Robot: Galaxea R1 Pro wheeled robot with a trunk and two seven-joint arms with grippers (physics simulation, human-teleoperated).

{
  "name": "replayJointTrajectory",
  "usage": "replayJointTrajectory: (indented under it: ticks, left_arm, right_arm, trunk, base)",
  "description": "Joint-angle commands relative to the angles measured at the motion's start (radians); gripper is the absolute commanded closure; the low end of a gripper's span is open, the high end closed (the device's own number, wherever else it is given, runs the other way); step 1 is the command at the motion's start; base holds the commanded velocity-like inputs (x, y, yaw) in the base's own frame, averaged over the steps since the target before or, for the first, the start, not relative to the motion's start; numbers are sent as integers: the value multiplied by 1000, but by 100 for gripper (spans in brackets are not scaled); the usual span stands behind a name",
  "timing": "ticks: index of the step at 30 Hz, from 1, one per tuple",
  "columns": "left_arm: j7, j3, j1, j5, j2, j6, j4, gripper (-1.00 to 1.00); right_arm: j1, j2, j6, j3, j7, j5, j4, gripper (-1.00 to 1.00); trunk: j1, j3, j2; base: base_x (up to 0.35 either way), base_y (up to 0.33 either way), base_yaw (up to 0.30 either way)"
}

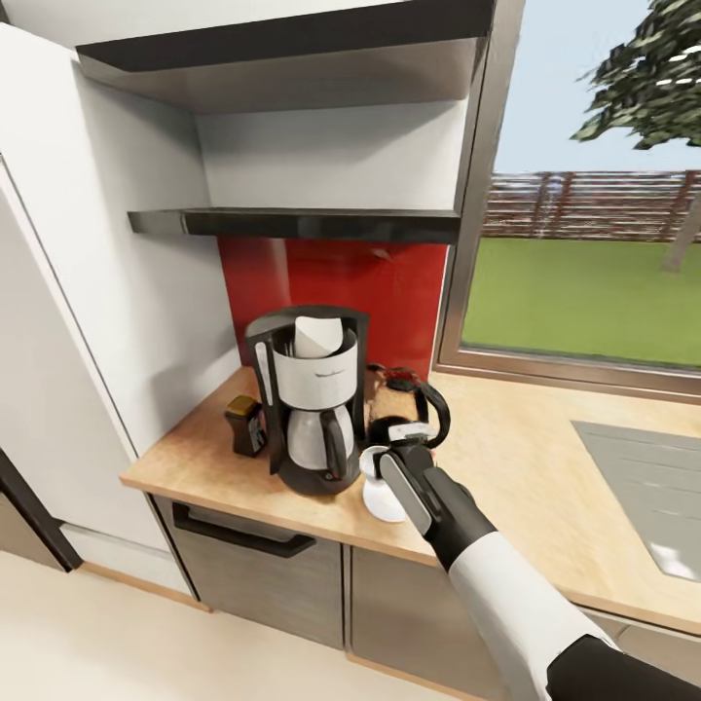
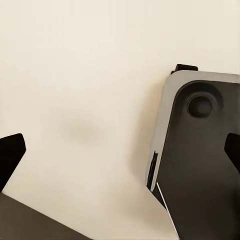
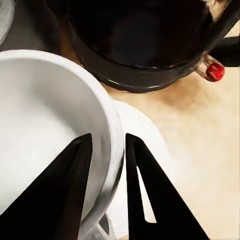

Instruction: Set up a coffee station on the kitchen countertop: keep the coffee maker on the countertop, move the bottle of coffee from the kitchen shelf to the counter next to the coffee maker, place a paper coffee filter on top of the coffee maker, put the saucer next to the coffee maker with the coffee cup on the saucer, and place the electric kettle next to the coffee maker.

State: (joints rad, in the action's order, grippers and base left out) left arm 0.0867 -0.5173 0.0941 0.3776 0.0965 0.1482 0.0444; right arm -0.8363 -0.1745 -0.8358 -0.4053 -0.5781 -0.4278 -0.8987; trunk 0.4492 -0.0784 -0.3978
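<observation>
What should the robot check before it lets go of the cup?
1. Right gripper pinches the rim of the coffee cup, one finger inside, one outside: ok.
2. Saucer lies under the cup: ok.
3. Cup resting flat on the saucer: cannot tell.
4. Saucer sits next to the coffee maker: ok.
5. Paper filter on top of the coffee maker: ok.
6. Electric kettle and bottle of coffee stand beside the coffee maker: ok.
</observation>
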Motion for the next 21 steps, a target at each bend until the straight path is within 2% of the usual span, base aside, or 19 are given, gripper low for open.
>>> replayJointTrajectory:
  ticks: [1,5,7,17,21]
  left_arm:
    - [4,-6,1,11,0,5,-2,-100]
    - [5,-7,1,11,0,4,-3,-100]
    - [5,-7,1,11,0,4,-3,-100]
    - [5,-6,1,11,0,5,-3,-100]
    - [5,-6,1,11,0,5,-3,-100]
  right_arm:
    - [-1,0,-2,-1,-8,-25,5,100]
    - [-1,0,1,-1,-7,-97,65,100]
    - [-1,0,2,-1,-6,-113,82,100]
    - [-1,0,3,-1,-9,-123,95,100]
    - [-1,0,3,-1,-11,-123,95,100]
  trunk:
    - [1,-2,-2]
    - [1,-2,-2]
    - [1,-2,-2]
    - [1,-2,-2]
    - [1,0,-2]
  base:
    - [109,113,0]
    - [40,42,0]
    - [10,10,0]
    - [1,1,0]
    - [0,0,-161]
